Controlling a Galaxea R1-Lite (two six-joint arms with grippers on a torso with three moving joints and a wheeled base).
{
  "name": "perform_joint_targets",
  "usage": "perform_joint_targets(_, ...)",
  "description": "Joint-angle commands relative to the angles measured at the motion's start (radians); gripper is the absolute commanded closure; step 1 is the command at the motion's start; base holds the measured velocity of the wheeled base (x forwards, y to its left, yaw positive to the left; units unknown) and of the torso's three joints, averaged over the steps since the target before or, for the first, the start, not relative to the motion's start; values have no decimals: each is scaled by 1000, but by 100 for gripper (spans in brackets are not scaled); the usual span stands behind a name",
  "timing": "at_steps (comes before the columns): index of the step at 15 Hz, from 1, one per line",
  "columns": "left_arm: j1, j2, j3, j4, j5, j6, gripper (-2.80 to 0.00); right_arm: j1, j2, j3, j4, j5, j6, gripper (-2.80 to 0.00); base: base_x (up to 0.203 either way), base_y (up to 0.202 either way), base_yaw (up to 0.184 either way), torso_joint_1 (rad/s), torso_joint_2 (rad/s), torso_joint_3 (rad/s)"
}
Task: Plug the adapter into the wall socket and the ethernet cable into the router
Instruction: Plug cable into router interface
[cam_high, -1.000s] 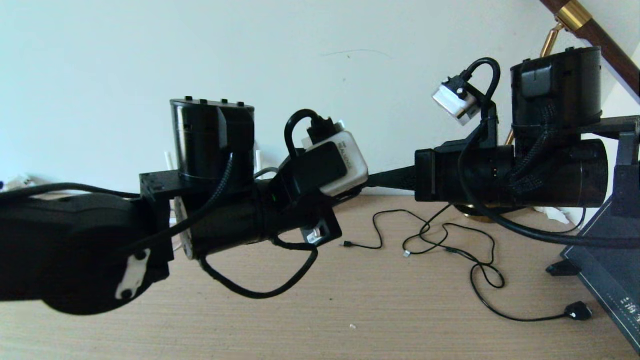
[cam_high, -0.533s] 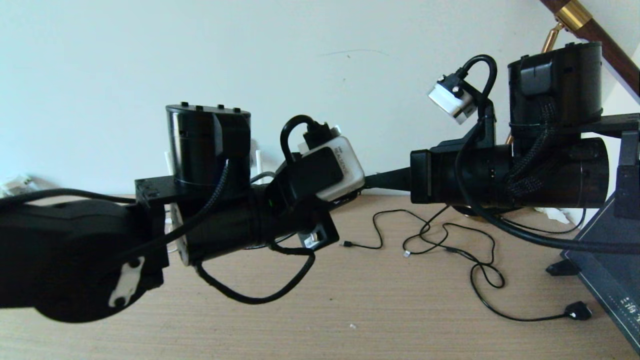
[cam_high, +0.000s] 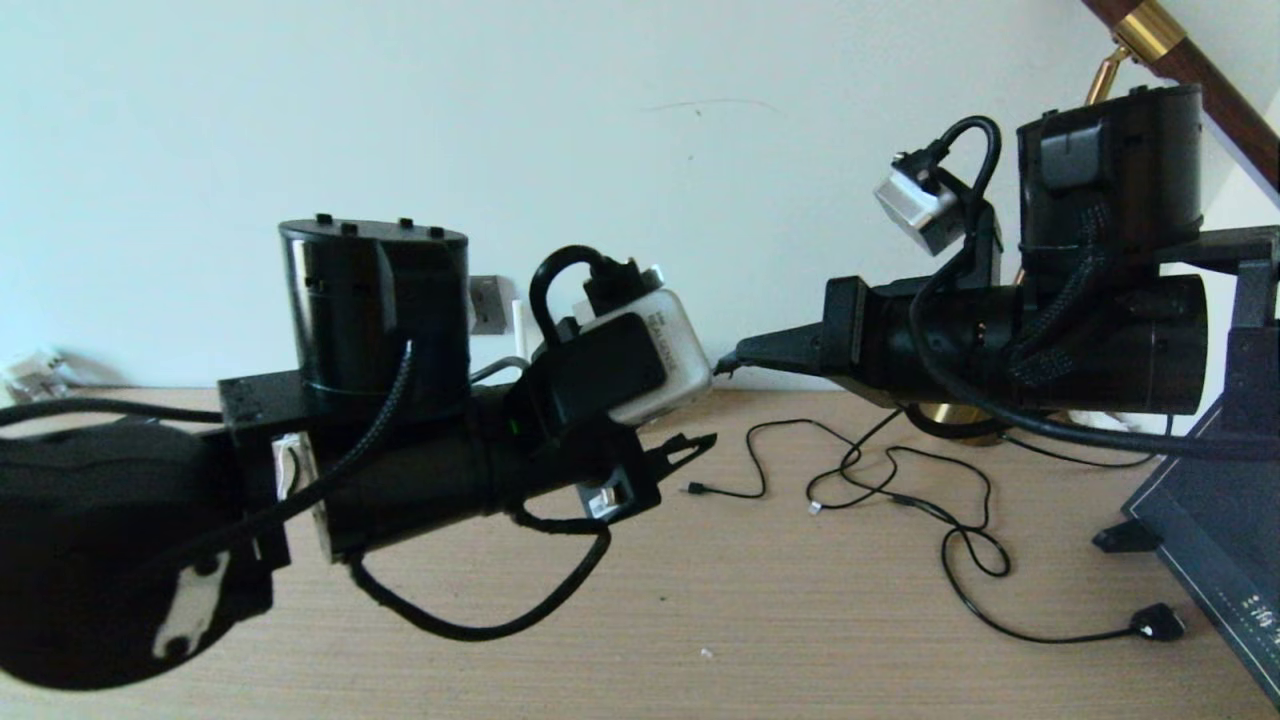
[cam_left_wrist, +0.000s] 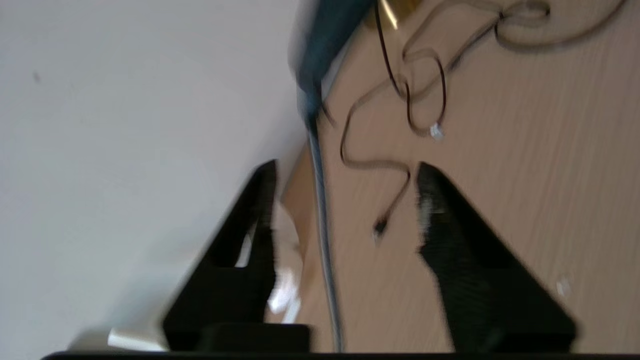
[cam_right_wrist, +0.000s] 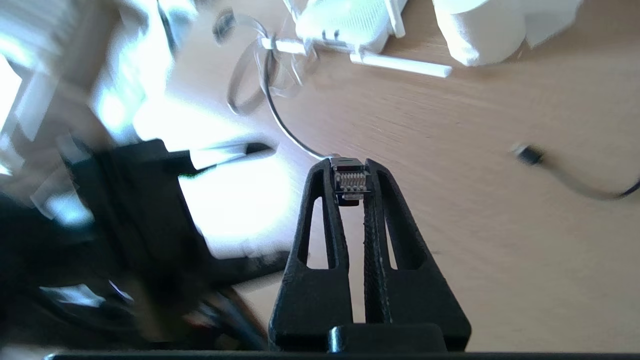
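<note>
My right gripper (cam_right_wrist: 351, 172) is shut on the ethernet cable's plug (cam_right_wrist: 351, 182), contacts facing the camera, held above the table. Beyond it lies the white router (cam_right_wrist: 345, 22) with a stick antenna (cam_right_wrist: 400, 64). In the head view the right gripper (cam_high: 725, 362) hangs at mid-height by the wall. My left gripper (cam_left_wrist: 345, 200) is open over bare table, the ethernet cable showing between its fingers. The grey wall socket (cam_high: 487, 305) shows behind the left arm. I cannot pick out the adapter for sure; a blurred white lump (cam_left_wrist: 286, 240) sits beside one left finger at the foot of the wall.
Thin black USB cables (cam_high: 900, 490) loop over the wooden table, and a lamp cord ends in a bulky plug (cam_high: 1157, 623). A brass lamp base (cam_high: 960, 425) and a dark board (cam_high: 1220, 560) stand at the right. A white tissue roll (cam_right_wrist: 480, 30) sits by the router.
The left gripper has opened, and the left arm has drawn back to the left, uncovering the wall socket. The right gripper has tipped slightly downward, still holding the plug.
</note>
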Motion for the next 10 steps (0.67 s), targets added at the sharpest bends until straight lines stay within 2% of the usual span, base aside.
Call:
perform_joint_targets(1,74,-49,40,-32,-12,13,-280,-5,3,-16,-2,3,121,0,0,0,0,0,0,0)
perform_joint_targets(3,129,-37,50,-131,-89,29,-280,-27,14,-56,-18,8,305,0,0,0,0,0,0,0)
perform_joint_targets(5,131,-10,54,-209,-114,83,-280,-66,16,-97,-20,54,489,0,0,0,0,0,0,0)
perform_joint_targets(7,131,41,53,-336,-156,99,-280,-100,13,-119,-21,194,643,0,0,0,0,0,0,0)
perform_joint_targets(9,131,106,55,-489,-228,132,-280,-142,15,-138,-24,305,801,0,0,0,0,0,0,0)
perform_joint_targets(10,131,125,56,-542,-263,146,-280,-152,16,-141,-26,359,840,0,0,0,0,0,0,0)
